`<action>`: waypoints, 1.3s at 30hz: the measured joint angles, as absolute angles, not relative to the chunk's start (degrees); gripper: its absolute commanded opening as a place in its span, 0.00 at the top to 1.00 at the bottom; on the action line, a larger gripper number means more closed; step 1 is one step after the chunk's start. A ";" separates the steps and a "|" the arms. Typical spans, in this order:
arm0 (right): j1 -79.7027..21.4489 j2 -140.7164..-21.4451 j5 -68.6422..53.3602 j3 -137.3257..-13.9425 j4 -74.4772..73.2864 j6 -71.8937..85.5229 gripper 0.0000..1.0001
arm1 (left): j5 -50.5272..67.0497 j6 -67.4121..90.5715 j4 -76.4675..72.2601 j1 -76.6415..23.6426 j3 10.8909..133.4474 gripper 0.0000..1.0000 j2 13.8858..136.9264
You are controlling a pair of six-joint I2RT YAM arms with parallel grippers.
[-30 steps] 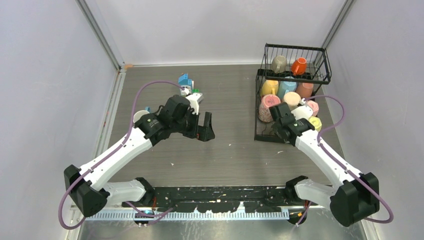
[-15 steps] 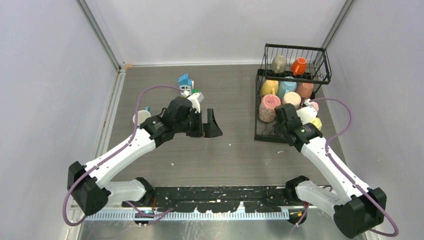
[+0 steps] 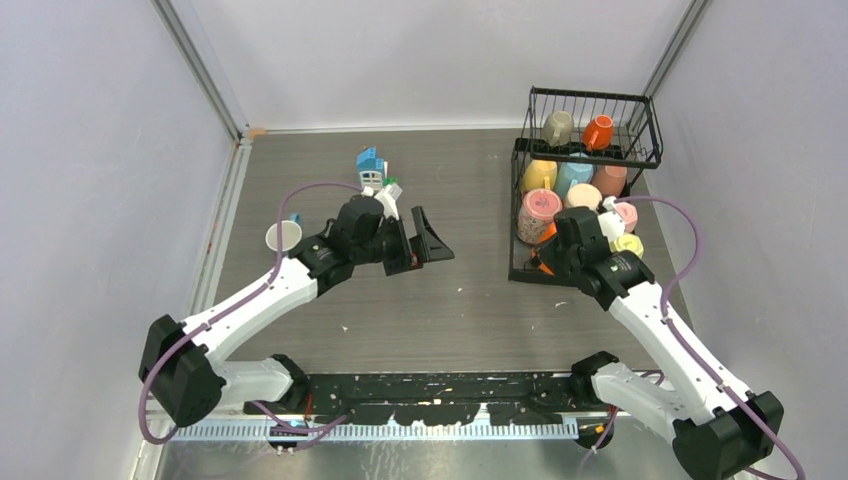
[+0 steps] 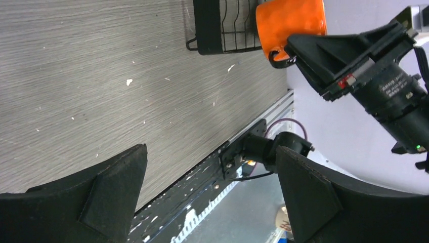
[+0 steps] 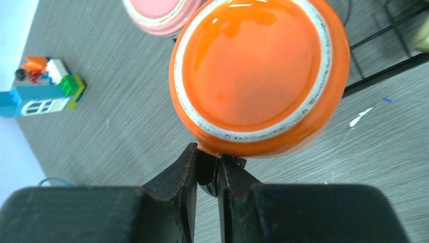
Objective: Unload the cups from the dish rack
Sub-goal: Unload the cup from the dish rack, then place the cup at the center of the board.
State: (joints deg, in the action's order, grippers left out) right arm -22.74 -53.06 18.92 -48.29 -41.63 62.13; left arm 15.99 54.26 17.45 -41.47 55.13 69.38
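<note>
Overhead, the left hand point(image 3: 425, 245) hangs above the surface point(image 3: 460, 310) with its fingers spread wide and nothing between them. A white cup point(image 3: 284, 236) stands back beside its arm, and a toy house point(image 3: 371, 165) lies just beyond its wrist. The right hand point(image 3: 545, 252) sits at the near left corner of the rack point(image 3: 590, 93), clamped on an orange cup point(image 3: 544, 236). A pink cup point(image 3: 538, 212) stands just past it.

From the left wrist, the two pads frame surface and the table's edge. Ahead, the orange cup hangs over the rack's corner, pinched at its dark handle by the right hand.

From the right wrist, the fingers close narrowly on that handle, and the cup's white-ringed round face fills the view.
</note>
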 measured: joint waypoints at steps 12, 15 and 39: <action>-25.67 -51.62 10.04 -49.67 -35.38 64.88 0.99 | 23.46 70.48 1.02 -36.88 49.12 0.00 75.24; -26.96 -51.64 7.77 -49.69 -31.99 65.17 0.99 | 25.19 75.50 -5.26 -36.53 47.92 0.00 76.82; -33.06 -57.56 1.10 -49.87 -8.75 70.67 0.99 | 21.80 109.38 -41.45 -36.32 42.41 0.00 88.73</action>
